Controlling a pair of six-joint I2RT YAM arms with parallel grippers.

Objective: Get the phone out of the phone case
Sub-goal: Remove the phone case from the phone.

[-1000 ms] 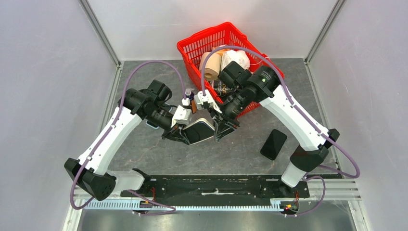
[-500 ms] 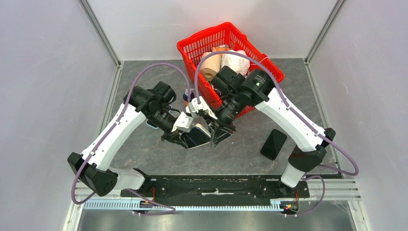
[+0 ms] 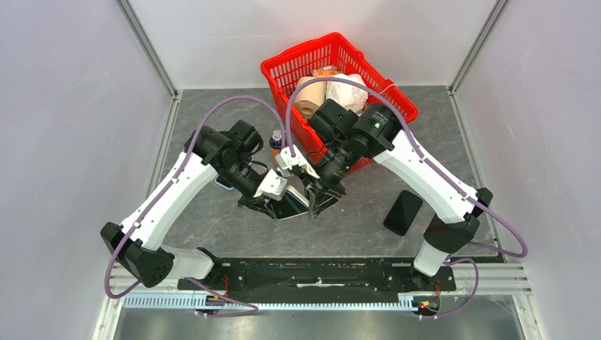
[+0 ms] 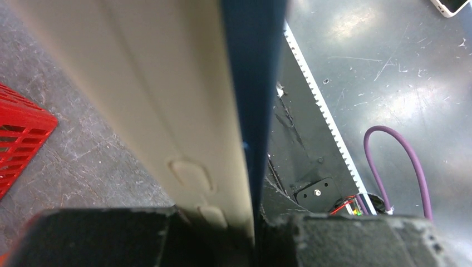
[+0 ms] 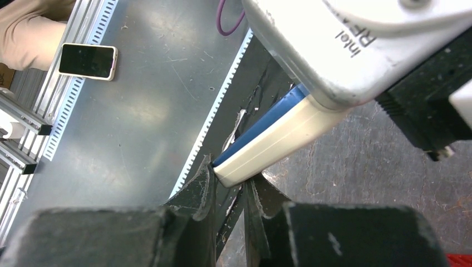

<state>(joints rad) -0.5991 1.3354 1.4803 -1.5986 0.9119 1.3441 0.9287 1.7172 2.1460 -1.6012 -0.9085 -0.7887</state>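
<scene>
The phone case is cream, with the dark blue phone still seated in it, and it hangs above the middle of the table between both arms. My left gripper is shut on the case, one finger on the cream back and the other on the phone's face. My right gripper comes in from the right. Its narrow jaws are shut on the case's free corner, where the blue phone lies along the cream edge.
A red basket with paper rolls stands at the back, right behind the right arm. A black phone lies on the table to the right. A small orange bottle with a dark blue top stands between the arms. The black base rail runs along the near edge.
Both grippers have carried the cased phone a little nearer. The right arm has swung slightly left with it. Both grips are unchanged.
</scene>
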